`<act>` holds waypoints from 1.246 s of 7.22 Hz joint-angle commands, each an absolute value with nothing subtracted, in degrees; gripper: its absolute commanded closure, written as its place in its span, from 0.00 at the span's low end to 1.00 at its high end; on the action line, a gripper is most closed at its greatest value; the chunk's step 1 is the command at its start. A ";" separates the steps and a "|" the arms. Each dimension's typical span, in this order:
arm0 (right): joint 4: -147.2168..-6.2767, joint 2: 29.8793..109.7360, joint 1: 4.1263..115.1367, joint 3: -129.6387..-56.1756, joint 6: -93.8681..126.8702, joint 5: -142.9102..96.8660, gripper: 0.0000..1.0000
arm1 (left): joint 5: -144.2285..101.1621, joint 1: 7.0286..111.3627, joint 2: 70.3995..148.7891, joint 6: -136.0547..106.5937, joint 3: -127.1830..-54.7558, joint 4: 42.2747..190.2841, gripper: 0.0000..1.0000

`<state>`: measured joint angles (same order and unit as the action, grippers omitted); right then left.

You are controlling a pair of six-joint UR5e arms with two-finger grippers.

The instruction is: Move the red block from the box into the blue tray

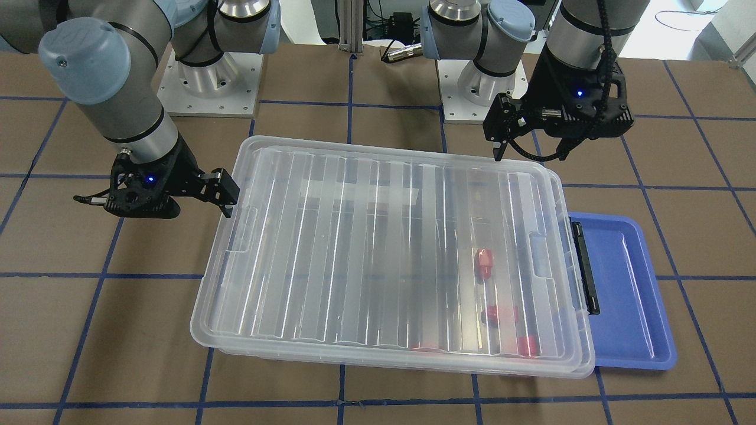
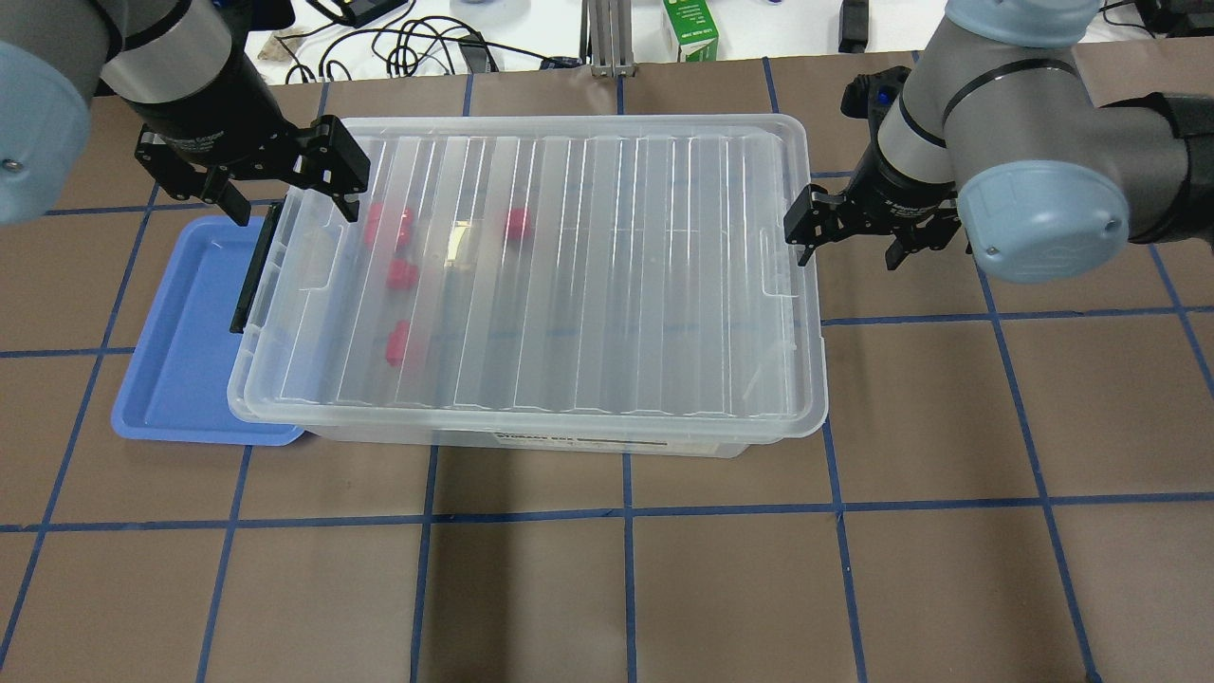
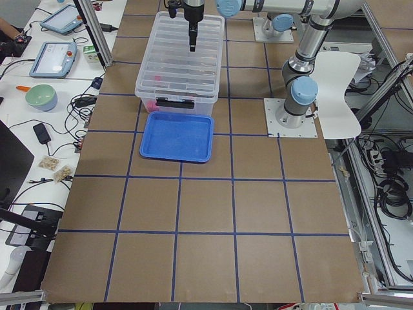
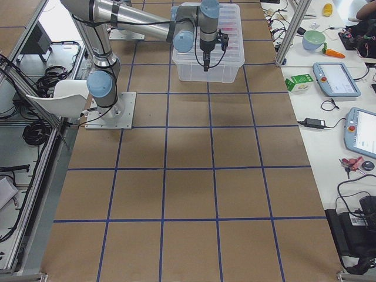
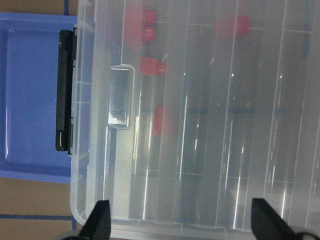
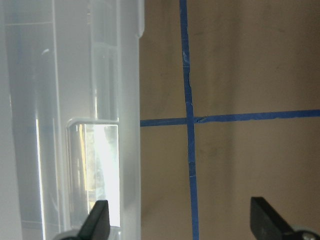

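The box (image 2: 588, 275) is a clear bin with its ribbed lid on and a black latch (image 2: 248, 275) at its left end. Several red blocks lie inside under the lid near that end, one of them the red block (image 2: 403, 275), which also shows in the left wrist view (image 5: 152, 66) and the front view (image 1: 501, 313). The blue tray (image 2: 171, 332) lies empty against the latch end, partly under the box rim. My left gripper (image 2: 285, 190) is open above the box's far latch-end corner. My right gripper (image 2: 847, 239) is open, just off the opposite end by the lid handle (image 6: 95, 165).
A green carton (image 2: 692, 28) and cables (image 2: 417, 43) lie beyond the table's far edge. The two arm bases (image 1: 212, 88) stand behind the box. The table is brown with blue tape lines. A side table with tablets and a bowl (image 3: 40, 97) runs along one side of it.
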<state>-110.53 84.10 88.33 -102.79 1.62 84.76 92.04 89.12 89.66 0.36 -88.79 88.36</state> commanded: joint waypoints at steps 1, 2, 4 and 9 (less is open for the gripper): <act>-111.97 81.93 88.33 -102.92 0.79 84.72 0.00 | 92.02 89.03 89.74 0.61 -88.94 88.33 0.00; -112.15 81.57 88.24 -102.92 0.79 85.07 0.00 | 91.85 88.95 89.65 0.70 -88.68 88.33 0.00; -112.15 81.56 87.81 -102.66 0.62 85.25 0.00 | 91.67 88.95 89.74 0.70 -88.42 88.33 0.00; -112.24 81.56 85.19 -102.66 -7.89 88.24 0.00 | 91.41 89.56 90.09 -0.09 -89.21 88.15 0.00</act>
<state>-112.37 81.51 86.84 -102.66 -5.51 87.90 91.45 89.21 89.89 0.23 -89.05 88.21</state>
